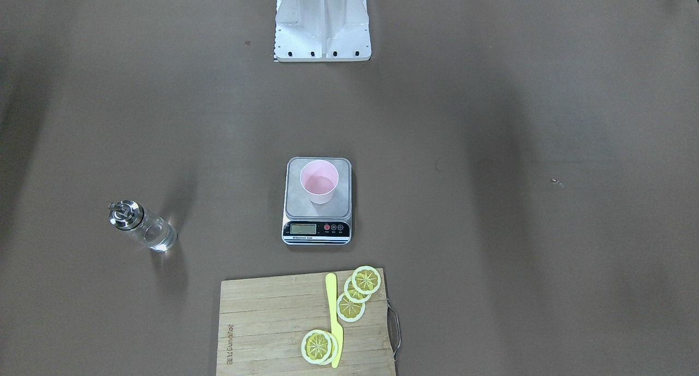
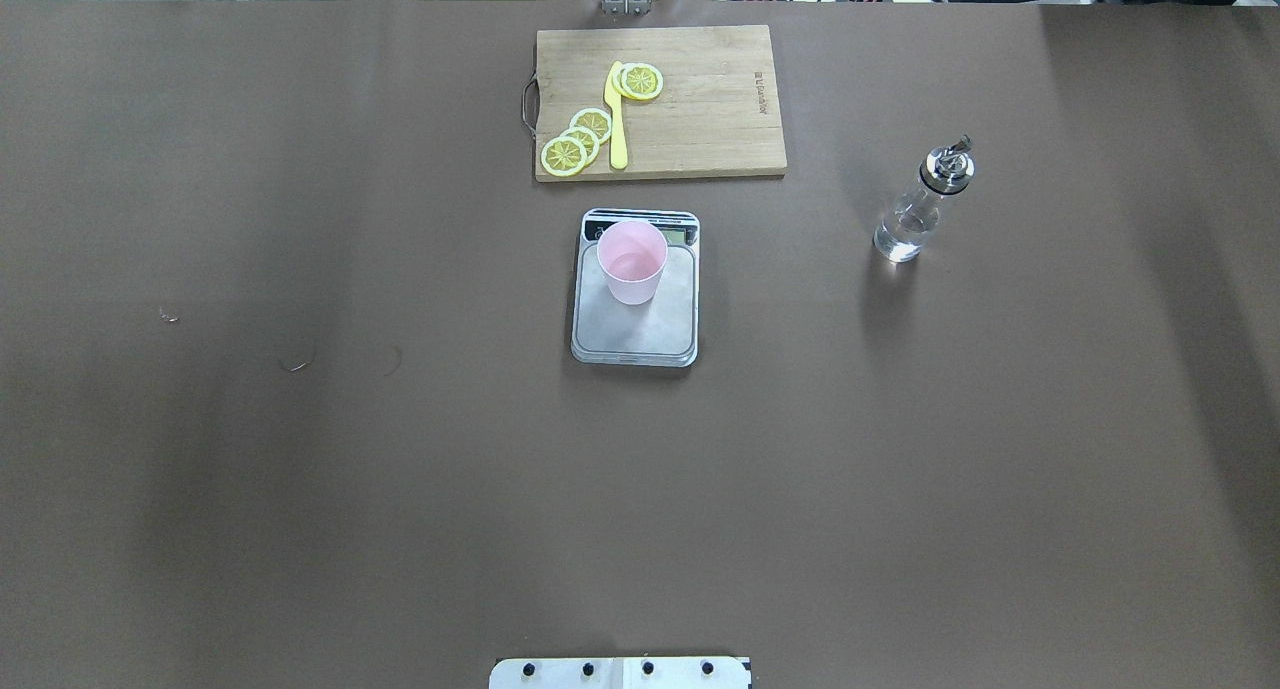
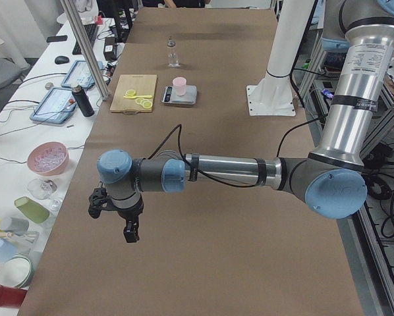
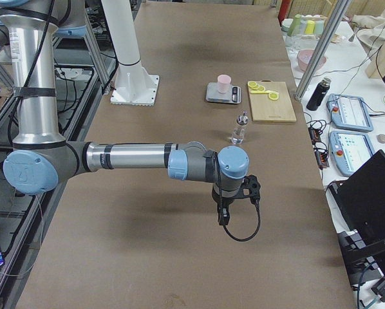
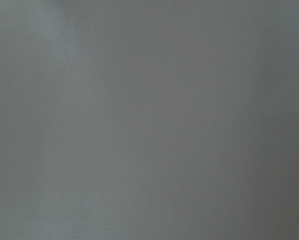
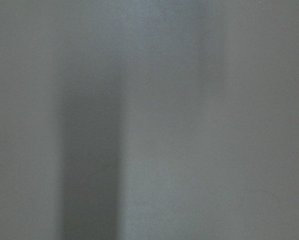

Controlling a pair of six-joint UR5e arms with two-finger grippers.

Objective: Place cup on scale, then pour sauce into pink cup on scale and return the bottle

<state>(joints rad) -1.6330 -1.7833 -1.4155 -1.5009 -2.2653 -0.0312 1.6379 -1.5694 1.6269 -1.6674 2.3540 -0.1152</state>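
Reading the stage: cup [image 1: 319, 180] sat upright on the scale [image 1: 306, 208] platform, so the placing step looked done. Bottle [image 1: 143, 227] stood upright on the tabletop [image 1: 491, 256], well apart from the scale, on the robot's right, cap on, with clear sauce [image 1: 157, 237] low in the glass. Nothing was held.

Couldn't tell whether the cup held any liquid: there was a faint ring inside, too unclear to call, and the display was unreadable. So either the pour was due or the job was finished.

My guess: the pour was due. That would call for the right arm [image 4: 134, 156] to reach in to the bottle, grip the glass body below the cap, carry it over the cup and tip the spout into the mouth. Go slowly, because the cup looked light and easy to knock over.

Pose: left arm [image 3: 223, 172] stretched low and level over its end of the tabletop, wrist down, left jaws hanging above bare surface. Right arm mirrored that at the other end. Both were well apart from the cup, scale and bottle. Wrist cameras showed only bare tabletop.

Left jaws and right jaws appeared only in the side views, so I can't tell whether either pair was apart or together.
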